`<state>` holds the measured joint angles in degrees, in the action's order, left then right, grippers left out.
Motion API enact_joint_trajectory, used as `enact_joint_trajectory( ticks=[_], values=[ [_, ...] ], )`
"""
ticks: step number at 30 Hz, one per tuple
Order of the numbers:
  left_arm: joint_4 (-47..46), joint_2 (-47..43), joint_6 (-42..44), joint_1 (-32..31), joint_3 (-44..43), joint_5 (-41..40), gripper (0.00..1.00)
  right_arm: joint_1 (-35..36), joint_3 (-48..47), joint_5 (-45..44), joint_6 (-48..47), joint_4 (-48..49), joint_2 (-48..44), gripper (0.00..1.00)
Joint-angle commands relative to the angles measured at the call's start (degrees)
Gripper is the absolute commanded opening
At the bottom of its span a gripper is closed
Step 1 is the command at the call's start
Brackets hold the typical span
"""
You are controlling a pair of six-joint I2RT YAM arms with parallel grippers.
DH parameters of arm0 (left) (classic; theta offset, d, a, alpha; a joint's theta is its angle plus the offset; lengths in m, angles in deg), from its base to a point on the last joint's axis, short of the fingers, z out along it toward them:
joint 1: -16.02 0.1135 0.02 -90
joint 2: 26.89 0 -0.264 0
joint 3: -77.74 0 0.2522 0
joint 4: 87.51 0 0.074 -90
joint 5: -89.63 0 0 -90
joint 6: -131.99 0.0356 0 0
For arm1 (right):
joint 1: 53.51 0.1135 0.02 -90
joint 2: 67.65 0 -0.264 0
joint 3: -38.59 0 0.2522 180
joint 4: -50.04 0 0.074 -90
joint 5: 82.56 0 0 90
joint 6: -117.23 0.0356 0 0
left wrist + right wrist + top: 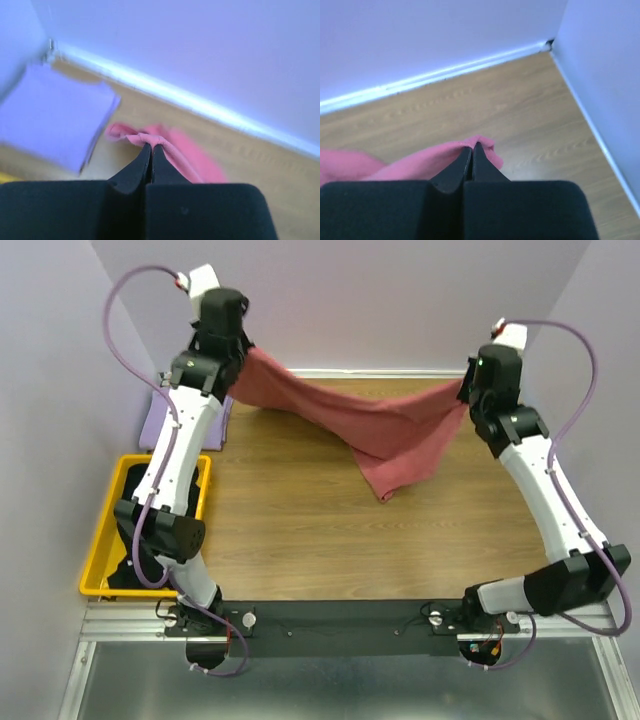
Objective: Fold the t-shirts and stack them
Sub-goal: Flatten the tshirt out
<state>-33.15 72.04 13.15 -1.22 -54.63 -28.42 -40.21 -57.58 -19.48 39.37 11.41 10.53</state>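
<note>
Jaws on my left gripper (151,146) and right gripper (472,145) pinch the pink t-shirt (370,425), hanging across the top middle over the brown wood table (300,530), with purple walls (380,300) all around.

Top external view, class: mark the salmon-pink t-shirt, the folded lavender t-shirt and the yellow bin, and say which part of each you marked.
salmon-pink t-shirt (385,430), top external view, sagging middle of the cloth.
lavender t-shirt (152,428), top external view, exposed left part.
yellow bin (98,545), top external view, left rim.

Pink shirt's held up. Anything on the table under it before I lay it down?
Nothing visible: bare table below the pink shirt. The purple shirt and yellow bin sit off to the left.
</note>
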Motion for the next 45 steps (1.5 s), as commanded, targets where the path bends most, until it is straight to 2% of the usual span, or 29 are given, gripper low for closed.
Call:
enact_joint_trajectory(
  ticks=[1,3,5,6,7,8,10,11,14,20,26,30,33,38,42,43,45],
  values=[
    [2.4,1.7,5.9,3.7,-16.6,-1.2,0.00,-1.2,-16.1,-4.5,-5.1,2.4,4.5,0.00],
    [-1.2,0.1,6.8,4.5,-18.8,-0.7,0.00,-1.1,-24.4,-4.3,-6.6,2.5,5.8,0.01],
    [-5.6,-5.8,8.6,4.5,-14.9,-0.3,0.00,-1.2,-28.5,-3.4,-9.0,2.7,5.7,0.01],
    [-11.3,-11.9,9.0,4.5,-12.2,0.3,0.00,-1.2,-31.0,-2.4,-9.8,2.6,4.2,0.00],
    [-14.5,-11.9,9.4,4.5,-8.8,0.9,0.00,-1.2,-31.1,-2.2,-10.6,2.7,3.2,0.01],
    [-17.6,-18.4,10.0,4.5,-1.9,2.5,0.00,-1.2,-31.9,-1.8,-11.7,3.0,2.0,0.01],
    [-24.6,-24.2,10.3,4.5,4.0,4.1,0.00,-1.2,-32.0,-0.7,-13.7,3.3,-1.1,0.00],
    [-25.7,-29.0,10.5,4.4,7.7,6.2,0.00,-1.2,-31.6,0.7,-15.3,3.6,-4.4,0.01],
    [-26.7,-36.1,10.7,4.4,11.8,9.3,0.00,-1.2,-30.6,2.7,-18.5,4.5,-11.6,0.01],
    [-26.5,-43.9,11.6,4.4,12.4,16.1,0.00,-1.2,-32.1,6.3,-23.3,6.4,-19.0,0.01],
    [-20.7,-40.2,11.1,4.4,5.4,21.0,0.00,-1.2,-33.4,6.2,-24.9,6.4,-19.8,0.01],
    [-16.2,-35.0,12.1,4.4,4.7,21.0,0.00,-1.2,-30.5,5.5,-26.5,6.4,-18.3,0.01],
    [-15.0,-30.7,12.1,4.4,9.7,20.8,0.00,-1.2,-25.6,4.9,-27.6,6.4,-16.0,0.01],
    [-22.5,-23.2,11.0,4.5,27.6,20.0,0.00,-1.2,-14.4,3.3,-30.5,7.5,-10.1,0.01],
    [-25.5,-12.3,11.2,4.5,33.3,19.1,0.00,-1.3,-3.8,3.9,-31.2,12.5,-2.5,0.01],
    [-25.7,-6.8,11.0,4.6,33.4,18.1,0.00,-1.3,0.5,4.2,-31.6,16.0,0.5,0.01],
    [-26.4,-1.2,10.9,4.8,32.7,16.5,0.00,-1.6,4.5,4.8,-32.1,22.5,3.9,0.00]
  ],
)
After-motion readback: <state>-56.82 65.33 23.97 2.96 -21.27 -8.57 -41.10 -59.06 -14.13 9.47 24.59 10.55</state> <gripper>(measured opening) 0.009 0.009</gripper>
